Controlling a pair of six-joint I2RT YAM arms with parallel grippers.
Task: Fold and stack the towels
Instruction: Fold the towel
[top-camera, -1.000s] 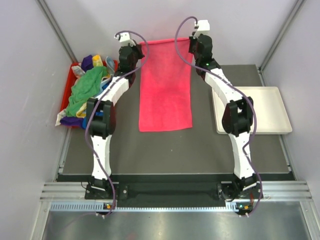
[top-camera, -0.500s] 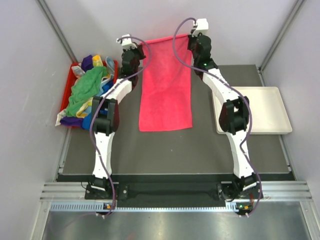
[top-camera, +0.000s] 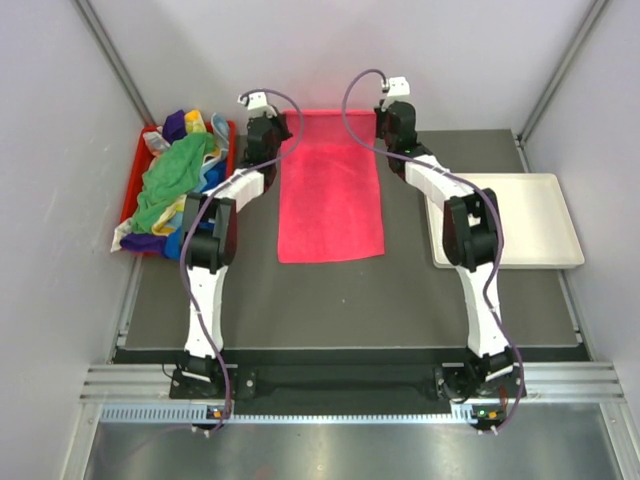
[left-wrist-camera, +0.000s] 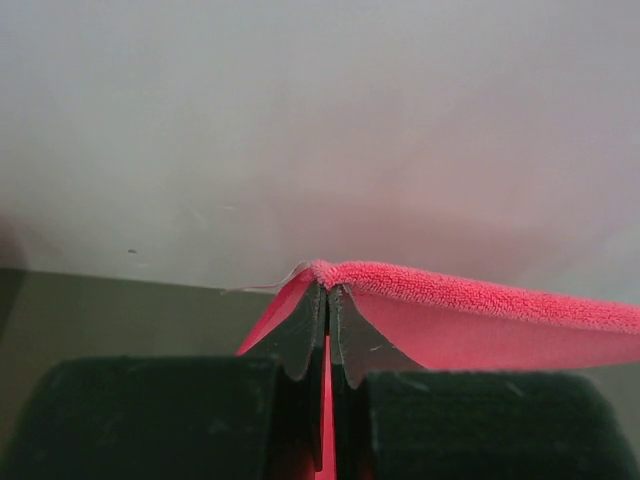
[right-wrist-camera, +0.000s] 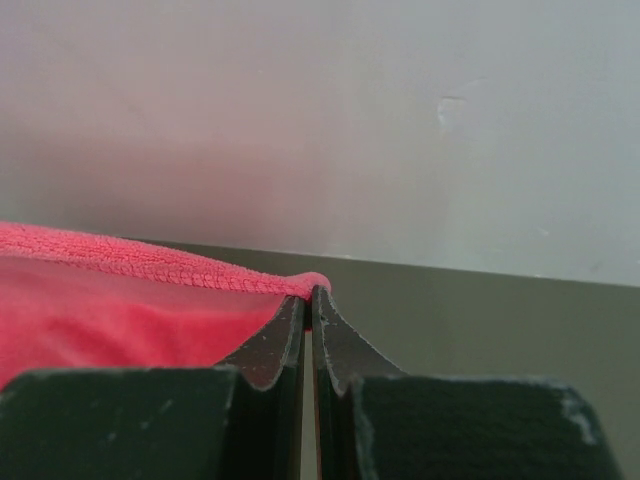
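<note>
A bright pink towel (top-camera: 330, 195) lies stretched lengthwise down the middle of the dark mat. My left gripper (top-camera: 283, 128) is shut on its far left corner, and my right gripper (top-camera: 379, 125) is shut on its far right corner. In the left wrist view the jaws (left-wrist-camera: 327, 292) pinch the pink towel (left-wrist-camera: 480, 325) at its corner. The right wrist view shows the same pinch (right-wrist-camera: 308, 295) with the pink towel (right-wrist-camera: 110, 310) running off to the left. More towels (top-camera: 175, 170), green, purple, blue and yellow, are heaped in the red bin (top-camera: 135, 180) at the left.
A white flat tray (top-camera: 520, 220) sits at the right edge of the mat (top-camera: 350, 300). Grey walls close in the back and both sides, with the back wall just beyond both grippers.
Both grippers have come down towards the mat at the far edge, lowering the pink towel's far end. The towel now lies flatter.
</note>
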